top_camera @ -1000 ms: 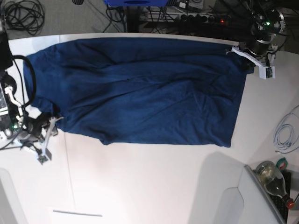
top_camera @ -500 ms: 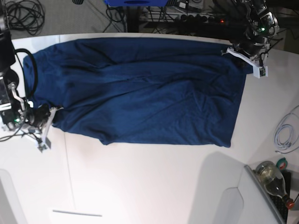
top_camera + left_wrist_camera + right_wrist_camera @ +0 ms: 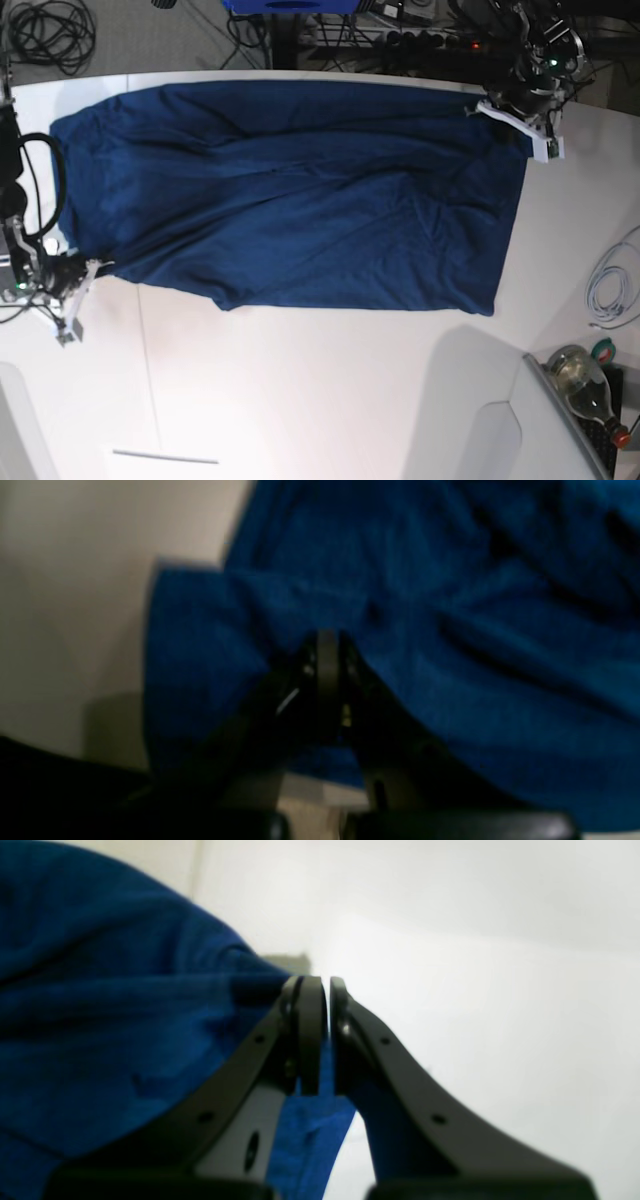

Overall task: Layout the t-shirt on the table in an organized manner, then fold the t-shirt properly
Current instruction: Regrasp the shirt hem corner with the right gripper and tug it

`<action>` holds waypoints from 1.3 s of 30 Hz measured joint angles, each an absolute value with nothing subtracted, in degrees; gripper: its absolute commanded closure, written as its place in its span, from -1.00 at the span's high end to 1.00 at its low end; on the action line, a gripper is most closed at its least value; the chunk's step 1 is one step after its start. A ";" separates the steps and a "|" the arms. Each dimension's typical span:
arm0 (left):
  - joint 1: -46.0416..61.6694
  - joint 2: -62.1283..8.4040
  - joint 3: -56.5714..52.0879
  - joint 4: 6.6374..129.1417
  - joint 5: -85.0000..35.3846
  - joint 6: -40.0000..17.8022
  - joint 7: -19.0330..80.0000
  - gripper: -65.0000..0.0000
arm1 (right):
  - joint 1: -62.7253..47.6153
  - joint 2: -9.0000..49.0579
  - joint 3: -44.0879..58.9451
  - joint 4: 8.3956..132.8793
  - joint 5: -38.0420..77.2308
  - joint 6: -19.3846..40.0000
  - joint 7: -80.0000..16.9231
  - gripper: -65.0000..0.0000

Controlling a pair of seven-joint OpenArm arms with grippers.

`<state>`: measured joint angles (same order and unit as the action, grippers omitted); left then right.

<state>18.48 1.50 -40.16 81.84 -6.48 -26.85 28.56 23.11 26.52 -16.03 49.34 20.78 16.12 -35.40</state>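
Base view shows the t-shirt (image 3: 290,190) spread wide over the upper half of the white counter (image 3: 320,400), from the left edge of the frame almost to the right edge. The left end effector (image 3: 520,115) is at the upper right corner of the cloth, and the right end effector (image 3: 75,285) is at the lower left corner.

In the left wrist view the left end effector (image 3: 327,645) has its jaws pressed together, with blue fabric bunched around the tips, so it seems to pinch the t-shirt (image 3: 450,630). In the right wrist view the right end effector (image 3: 325,990) is also nearly closed, and the t-shirt (image 3: 125,1015) lies beneath and beside the fingertips.

I judge that the step in hand is the layout: the 2 arms are at 2 opposite corners to stretch the cloth flat. The next move probably calls for a grip on the right arm's corner, an even outward pull and then putting the corners down on the counter, without dragging the whole cloth to 1 side.

The t-shirt is dark navy, plain and soft. It lies mostly flat, but long diagonal wrinkles cross the middle and the lower edge is uneven.
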 measured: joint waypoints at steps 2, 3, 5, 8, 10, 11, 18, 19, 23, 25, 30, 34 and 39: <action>18.72 1.19 -40.18 81.36 -6.48 -26.87 28.01 -1.00 | 24.08 26.52 -16.14 46.59 20.93 16.12 -33.98 -0.91; 18.70 1.13 -40.18 81.12 -6.50 -26.87 27.81 -1.00 | 24.60 26.52 -16.19 45.25 20.91 16.14 -33.54 -0.91; 18.57 1.13 -40.18 81.14 -6.46 -26.87 27.86 -1.00 | 25.78 26.52 -16.23 42.83 20.67 16.12 -32.40 -0.88; 18.94 1.15 -40.18 81.30 -6.52 -26.87 27.83 -1.00 | 27.00 26.17 -16.23 40.40 20.60 16.12 -30.72 -0.72; 19.09 1.17 -40.18 81.60 -6.94 -26.87 27.90 -1.00 | 26.94 25.82 -16.23 40.36 20.73 16.12 -30.63 -0.43; 19.25 1.30 -40.18 82.39 -6.85 -26.87 28.60 -1.00 | 26.89 25.63 -16.23 40.38 20.71 16.14 -30.70 -0.33; 21.32 1.63 -40.36 91.83 -6.94 -26.63 28.93 -1.00 | 17.37 28.93 -15.29 63.09 20.12 15.25 -35.22 -0.25; 21.30 1.58 -40.45 91.94 -6.81 -26.61 28.99 -1.00 | 14.24 28.82 -15.49 68.16 19.66 15.49 -35.64 -0.21; 20.62 1.56 -40.29 90.08 -6.96 -26.96 28.93 -1.00 | 7.03 28.36 -17.15 79.15 17.52 17.37 -36.07 -0.15; 20.36 1.39 -40.32 88.14 -6.74 -26.85 28.64 -1.00 | 7.42 28.18 -18.26 79.20 10.92 16.75 -35.97 -0.14; 19.25 1.50 -40.29 85.73 -6.28 -26.65 28.88 -1.00 | 8.73 23.00 -20.75 73.58 -1.34 16.53 -35.73 -0.15; 19.22 1.28 -40.32 85.73 -6.24 -26.61 28.60 -1.00 | 9.19 21.32 -21.28 71.59 -4.75 16.86 -33.82 -0.15; 19.22 1.28 -40.29 85.47 -6.28 -26.63 28.71 -1.00 | 9.47 22.37 -21.10 71.31 -5.17 16.84 -33.74 -0.15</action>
<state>19.22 1.28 -40.29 85.47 -6.28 -26.63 28.71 9.47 22.37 -21.10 71.31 -5.17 16.84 -33.74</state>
